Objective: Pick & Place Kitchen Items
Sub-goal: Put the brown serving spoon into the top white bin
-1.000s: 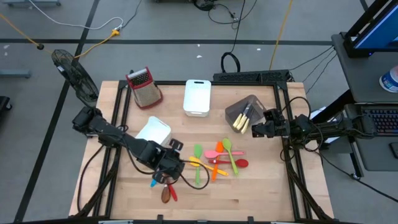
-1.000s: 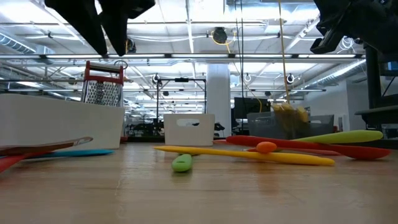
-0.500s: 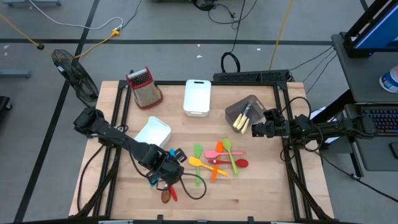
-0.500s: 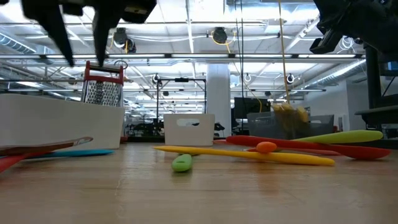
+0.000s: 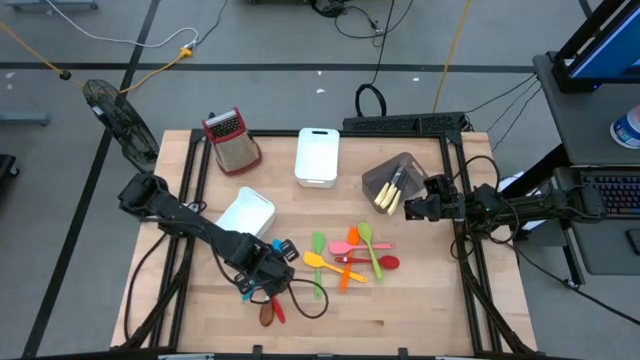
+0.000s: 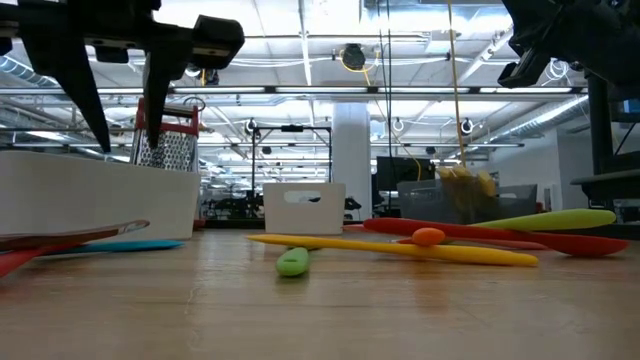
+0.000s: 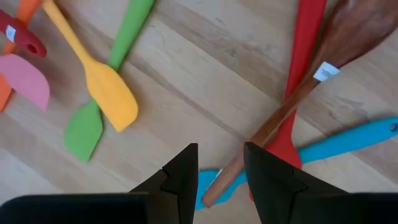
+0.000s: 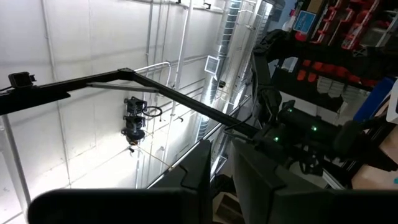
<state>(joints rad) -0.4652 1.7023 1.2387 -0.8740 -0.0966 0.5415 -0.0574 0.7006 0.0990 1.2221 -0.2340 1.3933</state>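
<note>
My left gripper (image 5: pixel 262 274) (image 7: pixel 221 163) hangs open, pointing down, a little above three crossed utensils near the table's front left: a brown wooden spoon (image 7: pixel 292 99), a red utensil (image 7: pixel 298 74) and a blue one (image 7: pixel 348 140). The brown spoon's handle end (image 7: pixel 209 198) lies just below the gap between the fingers. Nothing is between them. More kitchen items lie flat at mid-table: a yellow spatula (image 7: pixel 102 84), green spatula (image 7: pixel 93 112), pink (image 5: pixel 345 249), orange (image 5: pixel 350 238) and red (image 5: pixel 386 263) pieces. My right gripper (image 5: pixel 410 209) waits at the table's right, pointing upward, its fingers (image 8: pixel 199 168) narrowly apart and empty.
A white bin (image 5: pixel 246 212) sits just beyond my left gripper. Another white bin (image 5: pixel 317 157) stands at the far middle. A grey bin (image 5: pixel 392 178) holding cream utensils is at the far right, and a metal grater (image 5: pixel 232 140) with a red handle at the far left.
My left gripper has come down toward the brown, red and blue utensils, shifting slightly toward the table's left edge, and its wrist has rolled so the fingers stand turned from where they were. No utensil has moved.
</note>
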